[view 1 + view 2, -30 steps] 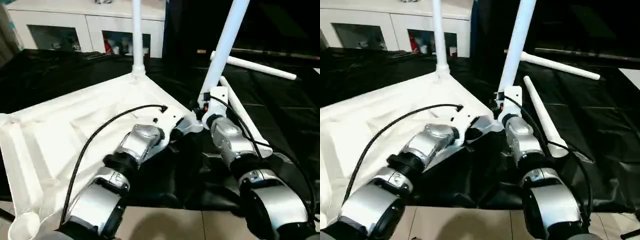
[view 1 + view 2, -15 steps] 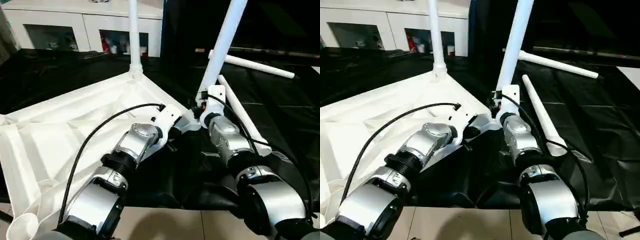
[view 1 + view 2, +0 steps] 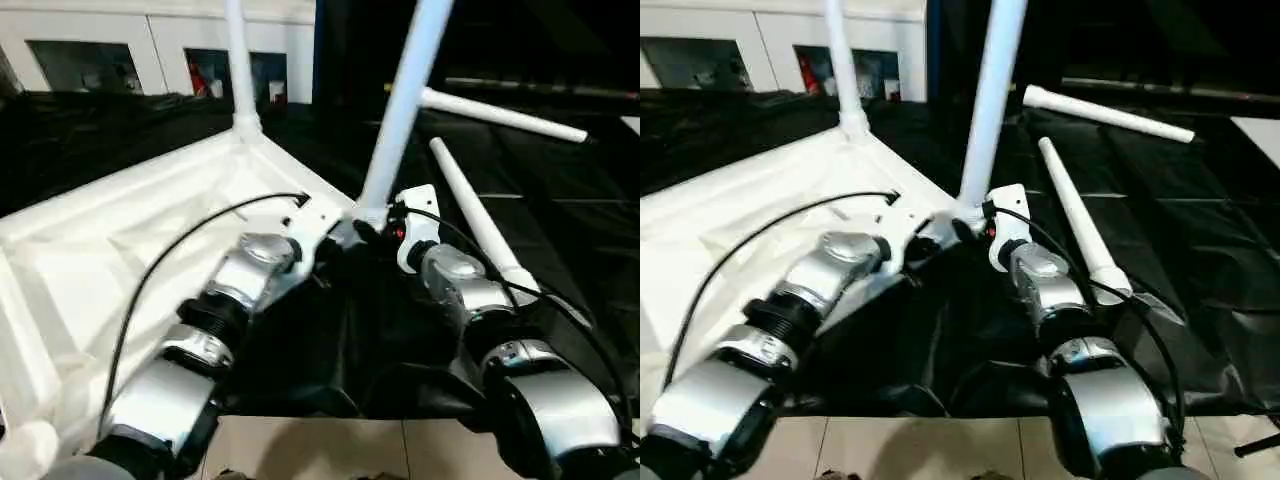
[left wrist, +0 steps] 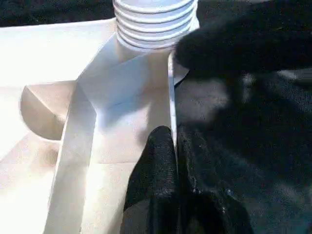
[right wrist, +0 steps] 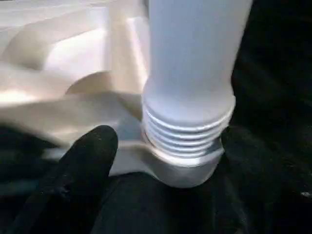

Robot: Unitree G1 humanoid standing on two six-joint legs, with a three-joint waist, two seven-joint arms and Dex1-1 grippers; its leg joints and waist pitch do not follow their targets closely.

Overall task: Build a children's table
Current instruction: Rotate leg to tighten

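The white plastic rectangular table top (image 3: 120, 230) lay ribbed underside up on a black sheet (image 3: 560, 190), two white tapered tubular legs standing in its corner sockets: the far leg (image 3: 238, 60) and the near leg (image 3: 405, 100). Two more loose white legs (image 3: 478, 222) (image 3: 505, 115) lay on the sheet to the right. The left gripper (image 4: 173, 161) was pinched shut on the top's thin edge beside the near socket. The right gripper (image 5: 161, 146) was about half open, its fingers (image 5: 87, 151) on either side of the near leg's threaded base.
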